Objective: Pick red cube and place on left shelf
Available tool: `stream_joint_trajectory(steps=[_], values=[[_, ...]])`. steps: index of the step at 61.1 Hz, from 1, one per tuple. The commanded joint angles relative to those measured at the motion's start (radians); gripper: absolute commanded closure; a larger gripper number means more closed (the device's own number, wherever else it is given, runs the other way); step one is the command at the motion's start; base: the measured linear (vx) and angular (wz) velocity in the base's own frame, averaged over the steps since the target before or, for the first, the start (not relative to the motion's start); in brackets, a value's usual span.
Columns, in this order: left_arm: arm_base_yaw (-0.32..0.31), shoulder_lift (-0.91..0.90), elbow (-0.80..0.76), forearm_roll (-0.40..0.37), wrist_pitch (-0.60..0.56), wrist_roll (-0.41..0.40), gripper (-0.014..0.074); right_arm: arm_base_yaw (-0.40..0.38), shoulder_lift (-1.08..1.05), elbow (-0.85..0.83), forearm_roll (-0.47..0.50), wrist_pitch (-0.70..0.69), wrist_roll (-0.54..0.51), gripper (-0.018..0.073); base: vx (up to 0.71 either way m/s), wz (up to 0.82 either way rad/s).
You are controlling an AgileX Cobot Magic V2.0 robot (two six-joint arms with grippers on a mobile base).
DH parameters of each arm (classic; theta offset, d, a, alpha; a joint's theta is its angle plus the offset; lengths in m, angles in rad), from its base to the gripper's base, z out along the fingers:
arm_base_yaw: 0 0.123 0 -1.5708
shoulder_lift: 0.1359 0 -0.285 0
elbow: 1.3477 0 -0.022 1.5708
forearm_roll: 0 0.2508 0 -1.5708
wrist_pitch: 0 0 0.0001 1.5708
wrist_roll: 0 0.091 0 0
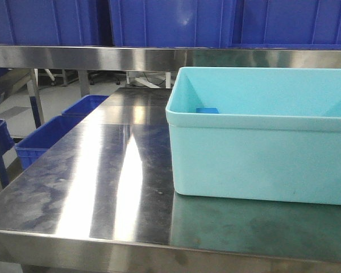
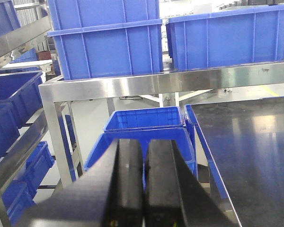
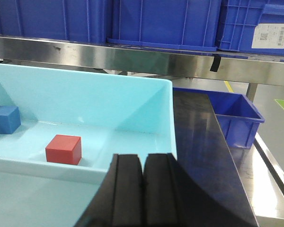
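The red cube [image 3: 63, 149] lies on the floor of the turquoise tub [image 3: 85, 101], to the right of a small blue block [image 3: 4, 119]. My right gripper [image 3: 143, 157] is shut and empty. It hangs over the tub's near wall, to the right of the cube and short of it. In the front view the tub's wall [image 1: 256, 159] hides the red cube; only the blue block [image 1: 207, 110] shows. The left shelf [image 2: 132, 86] is a steel rail carrying big blue crates [image 2: 106, 40]. My left gripper [image 2: 145, 142] is shut and empty, held off the table's left edge, below that rail.
The steel tabletop [image 1: 102, 170] carries the tub on its right half. Blue crates [image 2: 144, 118] stand on the floor beside the table's left edge. Another blue crate [image 3: 236, 118] sits low to the right. The shelf rail [image 1: 74, 57] runs across the table's back.
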Motion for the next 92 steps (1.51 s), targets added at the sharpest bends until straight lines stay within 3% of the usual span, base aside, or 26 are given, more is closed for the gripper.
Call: stream_joint_trajectory(steps=[1, 51, 60, 82, 92], values=[[-0.004, 0.008, 0.022, 0.000, -0.084, 0.002, 0.0491, 0.000, -0.017, -0.023, -0.004, -0.081, -0.003, 0.0511, 0.08, 0.46], [-0.004, 0.008, 0.022, 0.000, -0.084, 0.002, 0.0491, 0.006, 0.015, -0.053, -0.003, -0.182, -0.001, 0.0511, 0.00, 0.01], [-0.004, 0.008, 0.022, 0.000, -0.084, 0.002, 0.0491, 0.006, 0.177, -0.189, 0.030, -0.101, 0.036, 0.0511, 0.00, 0.00], [-0.004, 0.008, 0.022, 0.000, -0.084, 0.002, 0.0491, 0.006, 0.723, -0.607, 0.029, -0.070, 0.035, 0.0511, 0.00, 0.00], [-0.004, 0.008, 0.022, 0.000, -0.084, 0.002, 0.0491, 0.022, 0.940, -0.817, 0.033, 0.085, 0.035, 0.0511, -0.02, -0.10]])
